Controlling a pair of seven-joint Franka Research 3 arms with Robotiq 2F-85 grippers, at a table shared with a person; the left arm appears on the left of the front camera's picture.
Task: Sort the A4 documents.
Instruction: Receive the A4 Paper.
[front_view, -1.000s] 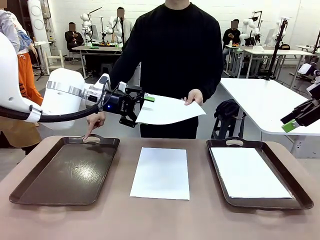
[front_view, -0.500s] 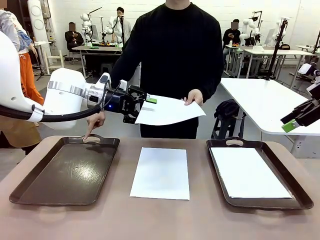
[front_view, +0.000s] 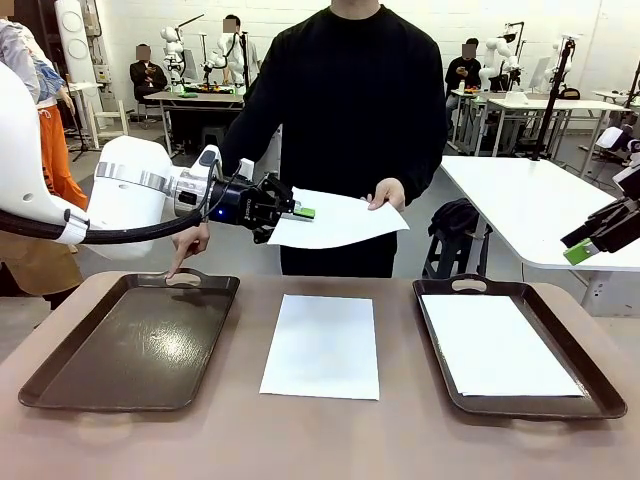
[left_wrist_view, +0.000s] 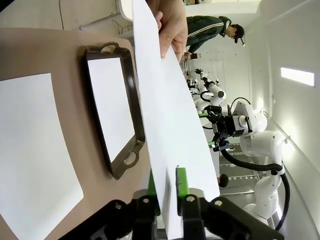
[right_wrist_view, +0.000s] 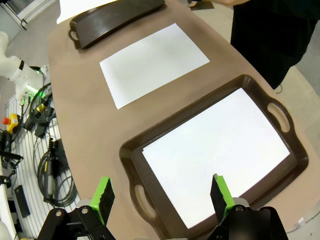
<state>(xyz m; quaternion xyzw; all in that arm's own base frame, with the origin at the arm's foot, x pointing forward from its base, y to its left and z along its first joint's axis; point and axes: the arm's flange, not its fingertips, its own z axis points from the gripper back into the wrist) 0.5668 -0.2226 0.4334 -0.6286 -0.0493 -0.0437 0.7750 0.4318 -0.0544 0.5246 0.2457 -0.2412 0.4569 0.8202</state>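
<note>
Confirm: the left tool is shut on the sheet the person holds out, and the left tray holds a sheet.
Wrong tray. The left tool is shut on the held sheet, but the right tray holds a sheet; the front view shows it.

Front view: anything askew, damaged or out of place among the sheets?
Nothing damaged. One sheet lies on the bare table between the left tray and the right tray; a second sheet is held aloft by the left claw and the person's hand.
</note>
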